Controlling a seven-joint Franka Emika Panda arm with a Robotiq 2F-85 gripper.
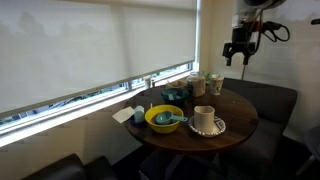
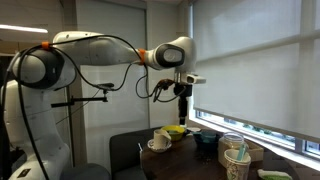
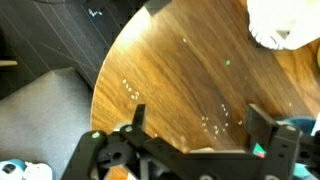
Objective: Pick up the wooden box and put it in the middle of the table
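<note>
The round dark brown table (image 1: 236,108) shows in both exterior views and fills the wrist view (image 3: 180,60). A small pale boxy thing (image 1: 138,111) at the table's window-side edge, beside the glass jar, looks like the wooden box, but it is too small to be sure. I cannot make it out in the wrist view. My gripper (image 1: 238,52) hangs high above the table's far side, well away from that box. It also shows in an exterior view (image 2: 183,108). In the wrist view my gripper (image 3: 200,125) is open with only bare table wood between its fingers.
A white mug on a plate (image 1: 205,121) stands near the table's middle front. Several cups (image 1: 203,84) stand at the back by the window. A white dish edge (image 3: 285,25) shows at the top right of the wrist view. A dark bench seat (image 1: 270,100) wraps round the table.
</note>
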